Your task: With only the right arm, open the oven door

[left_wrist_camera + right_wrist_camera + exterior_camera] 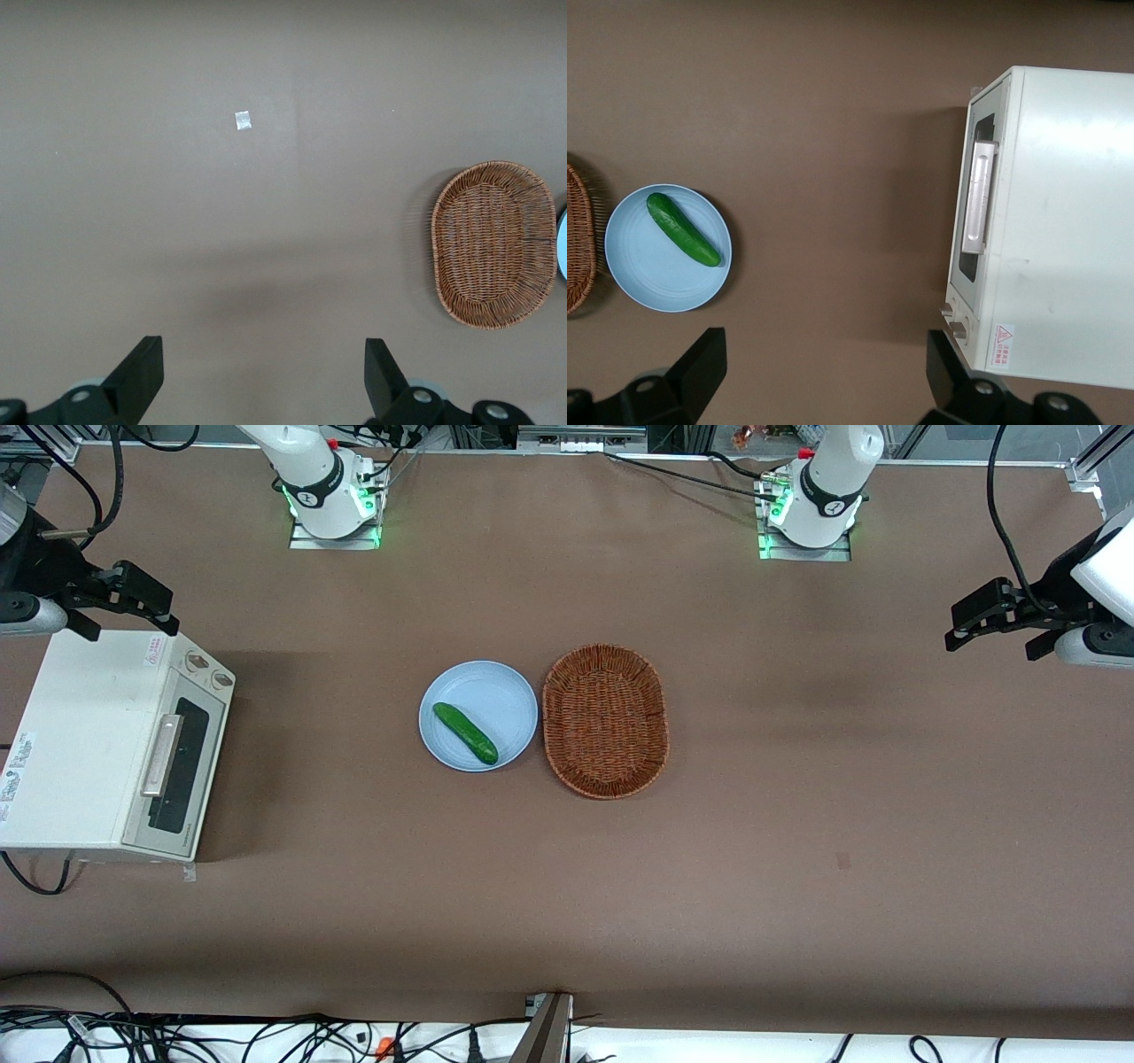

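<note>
The cream-white toaster oven (pixel 80 735) stands at the working arm's end of the table. Its oven door (pixel 188 766), with dark glass and a silver bar handle (pixel 162 755), is closed. Two knobs (pixel 208 671) sit beside the door, farther from the front camera. My right gripper (pixel 146 602) hangs open and empty above the table in front of the door, near the knobs. The right wrist view shows the door (pixel 963 266), its handle (pixel 978 197) and the knobs (pixel 954 319), with the open gripper (pixel 826 372) high over the table in front of the door.
A light blue plate (pixel 500 695) with a green cucumber (pixel 464 732) lies mid-table, beside a brown wicker basket (pixel 551 691). The right wrist view also shows the plate (pixel 656 266) and the cucumber (pixel 683 229). Cables run along the table edge nearest the front camera.
</note>
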Robot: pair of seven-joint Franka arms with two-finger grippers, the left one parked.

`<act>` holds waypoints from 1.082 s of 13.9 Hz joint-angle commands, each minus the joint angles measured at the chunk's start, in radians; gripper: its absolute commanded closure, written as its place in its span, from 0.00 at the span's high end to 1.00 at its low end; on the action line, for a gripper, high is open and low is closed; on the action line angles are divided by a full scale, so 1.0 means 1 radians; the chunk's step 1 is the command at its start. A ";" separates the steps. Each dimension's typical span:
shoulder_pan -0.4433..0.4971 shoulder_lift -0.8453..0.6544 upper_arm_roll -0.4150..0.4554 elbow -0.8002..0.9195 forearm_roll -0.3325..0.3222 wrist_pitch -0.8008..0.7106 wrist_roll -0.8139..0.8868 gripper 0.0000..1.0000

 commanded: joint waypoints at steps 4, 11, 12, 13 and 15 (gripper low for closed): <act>-0.011 -0.005 0.008 0.023 0.019 -0.017 -0.027 1.00; -0.011 -0.005 0.009 0.015 0.020 -0.030 -0.038 1.00; -0.011 -0.005 0.009 0.014 0.020 -0.030 -0.046 1.00; -0.011 -0.005 0.009 0.014 0.019 -0.030 -0.046 1.00; -0.011 -0.005 0.009 0.014 0.019 -0.031 -0.046 1.00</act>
